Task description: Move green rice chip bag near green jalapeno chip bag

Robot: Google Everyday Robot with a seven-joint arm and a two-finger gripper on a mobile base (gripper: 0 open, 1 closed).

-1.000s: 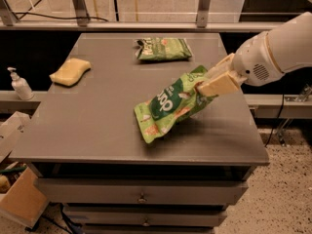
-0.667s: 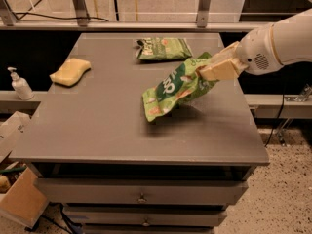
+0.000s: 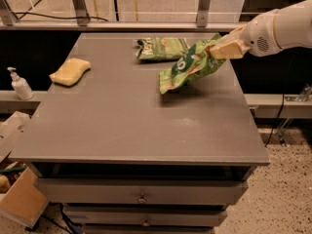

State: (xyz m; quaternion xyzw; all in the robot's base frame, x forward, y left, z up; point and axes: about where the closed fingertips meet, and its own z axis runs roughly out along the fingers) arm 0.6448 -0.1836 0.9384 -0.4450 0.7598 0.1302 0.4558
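Observation:
My gripper point(image 3: 220, 49) reaches in from the right and is shut on the top edge of the green rice chip bag point(image 3: 187, 67), a bright lime-green pouch with a dark round logo. The pouch hangs tilted, its lower end just above or touching the grey table point(image 3: 122, 126). The green jalapeno chip bag point(image 3: 161, 48), a duller flat green bag, lies at the table's far middle, just left of and behind the held pouch.
A yellow sponge point(image 3: 70, 71) lies at the table's far left. A soap dispenser bottle point(image 3: 19, 84) stands on a ledge left of the table. A cardboard box point(image 3: 19, 204) sits on the floor at the lower left. Drawers point(image 3: 141, 196) front the table.
My gripper has carried the green rice chip bag away from the table's middle toward the far right, closer to the green jalapeno chip bag.

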